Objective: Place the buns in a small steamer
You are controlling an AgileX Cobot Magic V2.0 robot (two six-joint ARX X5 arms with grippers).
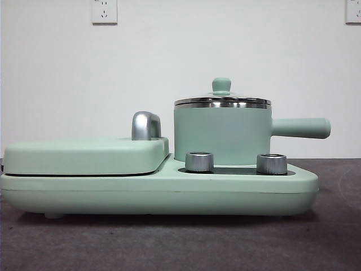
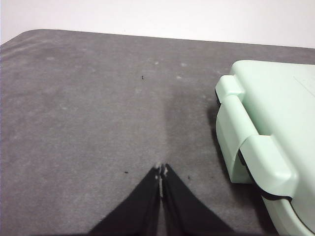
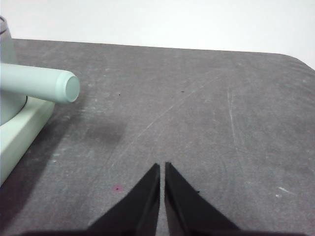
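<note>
Only the front view shows the small steamer [image 1: 221, 130] whole, lid on. Left gripper [image 2: 161, 169], jaws together, hovers beside the griddle [image 2: 275, 128]; right gripper [image 3: 162, 169], jaws nearly together, hovers near the steamer's handle [image 3: 42, 84]. No buns show.

A plain white wall [image 1: 180, 51] fills the background, evenly lit and without windows. Two white electrical sockets are set high on it: one white wall socket [image 1: 104, 11] toward the upper left of the front view, and a second white socket [image 1: 353, 11] cut off by the upper right edge. Below stretches a dark grey felt-like table surface [image 1: 180, 243], scuffed with pale streaks and specks. In both wrist views its far corners are rounded where it meets the wall. Soft shadows lie on the grey cloth.
</note>
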